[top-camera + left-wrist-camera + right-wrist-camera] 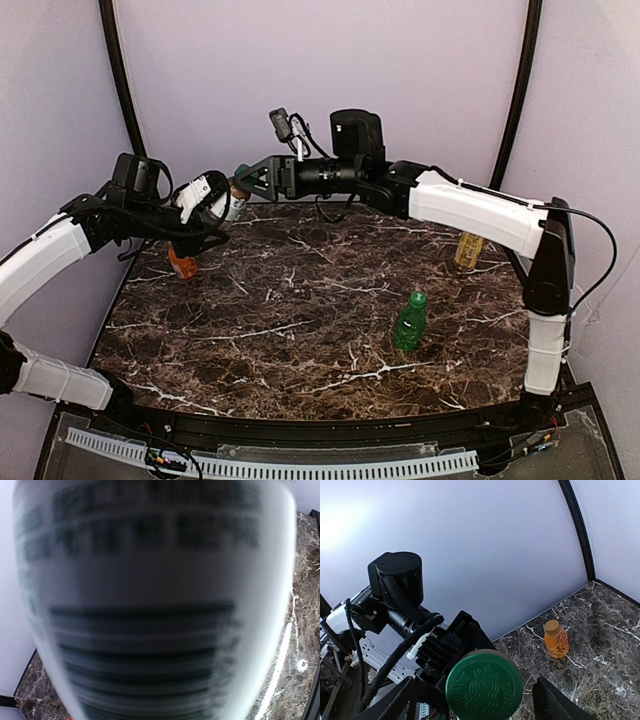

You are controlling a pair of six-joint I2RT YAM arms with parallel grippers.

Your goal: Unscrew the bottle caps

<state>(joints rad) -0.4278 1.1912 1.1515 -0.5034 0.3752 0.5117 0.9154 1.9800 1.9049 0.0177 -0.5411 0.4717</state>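
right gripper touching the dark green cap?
Apart. Right wrist view: right gripper stands open, and a gap shows between the dark green cap and one finger; the other finger looks clear too.

I see a dark brown, marble-patterned tabletop [300,330] veined in white, closed in at its far edge and both sides by plain pale lilac walls [400,60]. Black curved struts [118,70] rise at the far corners. The light is soft and even.

Left gripper [222,205] is clamping white-label bottle [236,200] aloft over table's [300,330] back-left. Right gripper [247,177] is sitting at its dark green cap [241,170], jaws probably parted. Green bottle [409,322], orange bottle [182,262] and yellow bottle [467,250] are standing well apart.
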